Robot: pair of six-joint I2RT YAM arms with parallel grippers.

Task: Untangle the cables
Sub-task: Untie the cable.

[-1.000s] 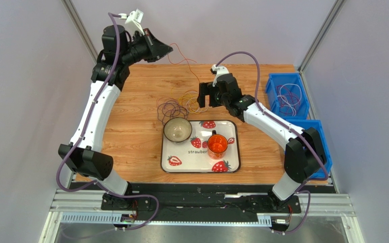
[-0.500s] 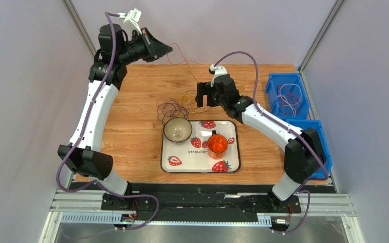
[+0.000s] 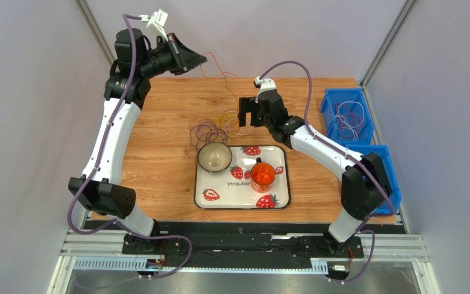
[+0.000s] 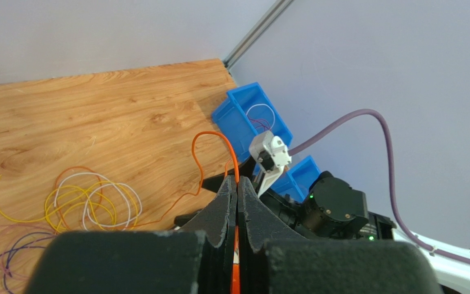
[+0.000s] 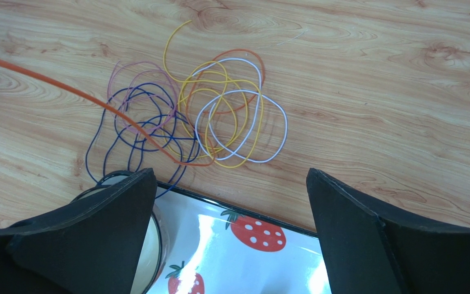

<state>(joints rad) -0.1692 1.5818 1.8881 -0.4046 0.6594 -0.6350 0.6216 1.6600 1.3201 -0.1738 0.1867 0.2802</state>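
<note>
Lifted slightly higher, the left tool (image 4: 237,202) hangs over the far edge of the tabletop (image 3: 158,153), clenched on an orange cable (image 4: 235,174) rising from the cables (image 3: 218,128) heaped mid-tabletop. The right tool (image 5: 230,174) gapes released near them; tray (image 3: 283,184) and bowl (image 3: 214,157) crowd their near side.

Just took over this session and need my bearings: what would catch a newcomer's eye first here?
The left end effector, held high at the far left, is shut on an orange cable that runs down to the tangle of cables on the table just behind the strawberry tray. The right end effector hangs open right above that tangle.
</note>
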